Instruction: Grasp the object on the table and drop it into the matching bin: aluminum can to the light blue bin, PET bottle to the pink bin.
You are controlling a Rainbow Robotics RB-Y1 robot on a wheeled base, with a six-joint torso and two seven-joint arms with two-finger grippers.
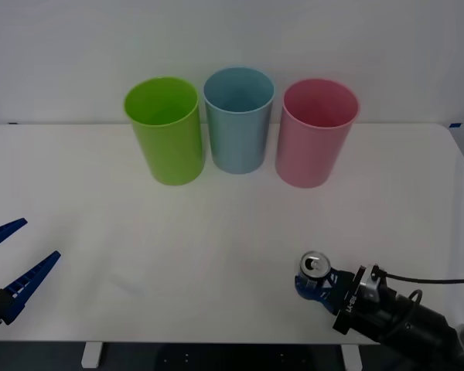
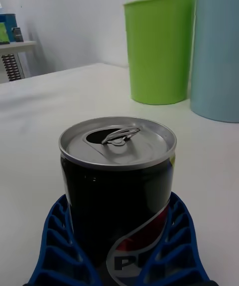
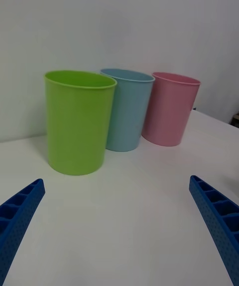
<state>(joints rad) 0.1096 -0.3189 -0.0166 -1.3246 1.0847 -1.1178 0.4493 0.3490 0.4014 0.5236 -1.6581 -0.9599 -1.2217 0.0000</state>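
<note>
My right jaws (image 1: pixel 312 284) cupping can (image 1: pixel 315 265) low on both sides, fingers (image 2: pixel 56 246) hugging its base; can standing upright on counter (image 1: pixel 216 255), near front right edge, so grip looking seated for lift. Left jaws (image 1: pixel 15 267) gaping wide, holding nothing, parked at front left, out of way. Blue bin (image 1: pixel 238 120), can's target I'm judging, standing at back between green bin (image 1: pixel 164 130) and pink bin (image 1: pixel 317 131), well apart from can.

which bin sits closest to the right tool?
The pink bin, at the right end of the row. The right tool, around the can, is further from the light blue bin and green bin.
</note>
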